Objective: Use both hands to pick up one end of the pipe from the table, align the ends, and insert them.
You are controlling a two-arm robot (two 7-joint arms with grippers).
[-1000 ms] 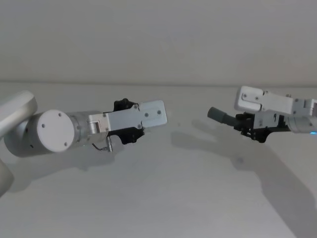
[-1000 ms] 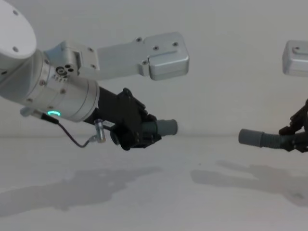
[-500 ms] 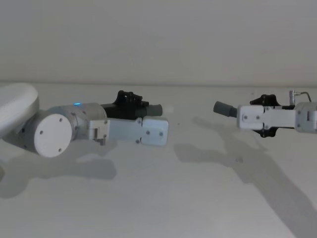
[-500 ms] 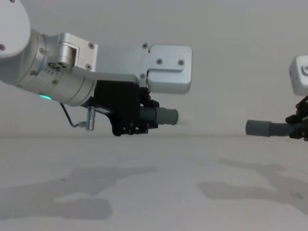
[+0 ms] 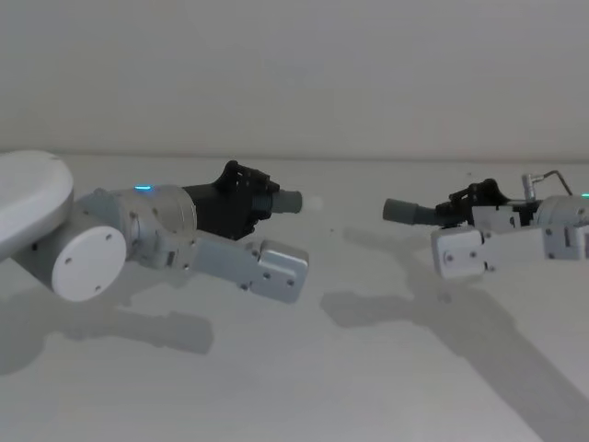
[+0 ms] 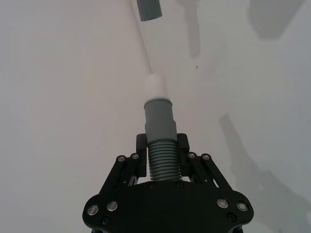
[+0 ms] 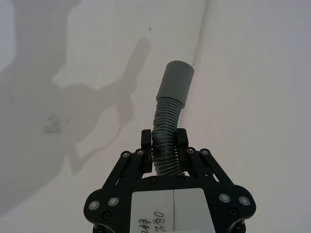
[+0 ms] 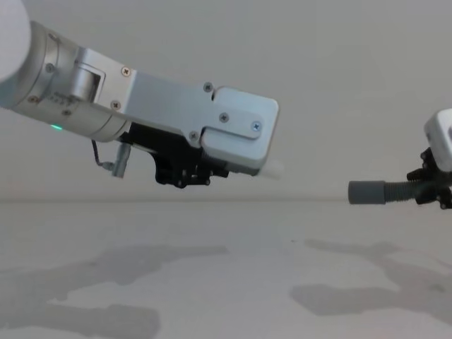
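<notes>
Both grippers hold a piece of the pipe above the white table [image 5: 368,368], with the ends facing each other across a gap. My left gripper [image 6: 162,143] is shut on a ribbed grey hose [image 6: 163,162]. Its smooth cuff [image 6: 158,116] carries a white tip [image 6: 155,86]. In the head view this left gripper [image 5: 241,196] sits left of centre, cuff [image 5: 290,200] pointing right. My right gripper [image 7: 164,138] is shut on a ribbed hose [image 7: 165,131] whose cuff [image 7: 176,80] points left. That cuff also shows in the head view [image 5: 400,211] and the chest view [image 8: 367,191].
The left arm's silver wrist housing [image 8: 233,131] hangs in front of the left gripper [image 8: 185,173] in the chest view, leaving only the white tip [image 8: 272,168] showing. The right wrist housing [image 5: 460,250] hangs below the right gripper [image 5: 471,201]. Arm shadows lie on the table.
Both wrists have rolled, swinging their silver housings from above the grippers to below them. The right pipe end has shifted slightly left. Both grippers keep hold of their hoses.
</notes>
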